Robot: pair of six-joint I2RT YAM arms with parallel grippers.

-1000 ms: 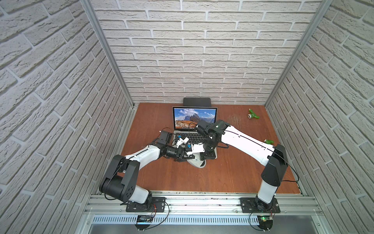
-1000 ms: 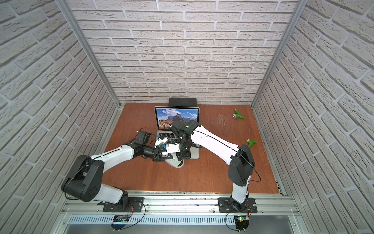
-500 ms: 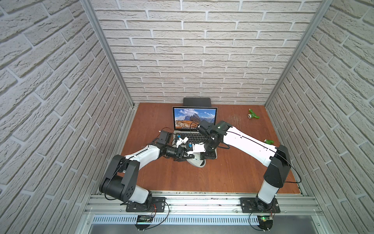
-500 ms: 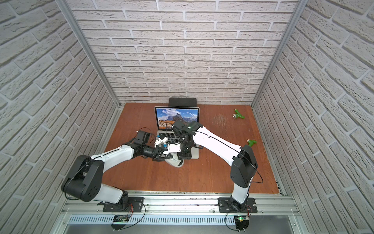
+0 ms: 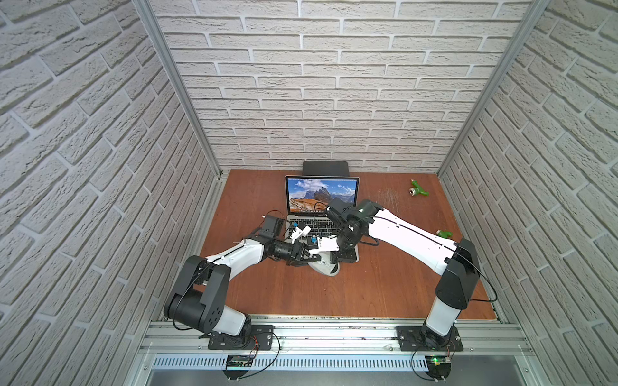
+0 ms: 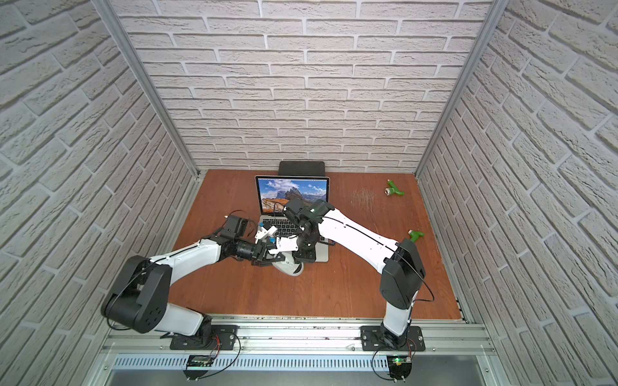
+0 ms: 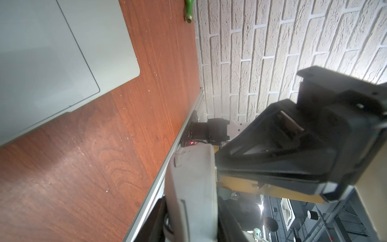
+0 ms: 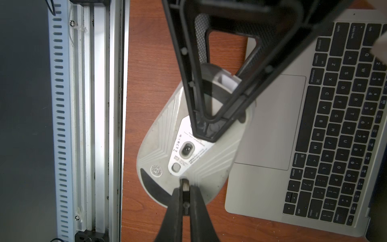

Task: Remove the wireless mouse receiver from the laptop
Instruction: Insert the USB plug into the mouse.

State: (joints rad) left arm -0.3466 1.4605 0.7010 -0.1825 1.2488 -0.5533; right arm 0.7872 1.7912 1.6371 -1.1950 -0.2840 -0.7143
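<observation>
The receiver [image 8: 185, 184], a tiny silvery metal stub, sits at a notch in the rim of the mouse [image 8: 194, 165], pinched between the thin black tips of the right gripper [image 8: 185, 189]. The mouse is an oval of scuffed light-grey plastic, belly up, ribbed with chevron grooves around a dark sensor. The left gripper [image 8: 206, 131], a black triangular frame, clamps the mouse. Just beside the mouse lies the laptop [image 8: 261, 188], with a matt silver shell, black keys and a smooth trackpad, on a red-brown wood-grain table [image 8: 146, 52].
</observation>
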